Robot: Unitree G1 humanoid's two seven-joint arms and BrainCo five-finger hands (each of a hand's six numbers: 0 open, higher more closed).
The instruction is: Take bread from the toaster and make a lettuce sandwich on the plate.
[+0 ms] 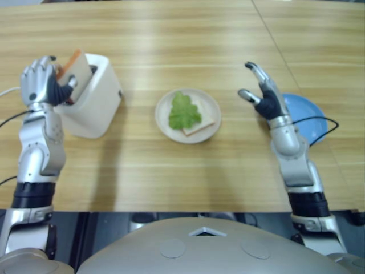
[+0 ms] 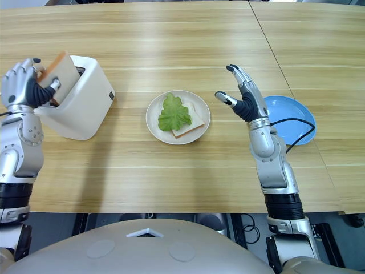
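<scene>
Left hand (image 1: 39, 80) grasps bread (image 1: 74, 67), tilted half out of toaster (image 1: 94, 111) at 9 o'clock of plate (image 1: 162, 119): likely sandwich top. Lettuce (image 1: 183, 112) covers base slice (image 1: 203, 123) on plate. Right hand (image 1: 265, 98), 3 o'clock, fingers spread, holds nothing.

Stretching across the view as a pale wooden table (image 2: 171, 34), with grain running side to side. Joining a second tabletop (image 2: 319, 34) along a slanting seam (image 2: 267, 40) at right. Showing dark floor (image 1: 102, 234) beyond the near edge.
</scene>
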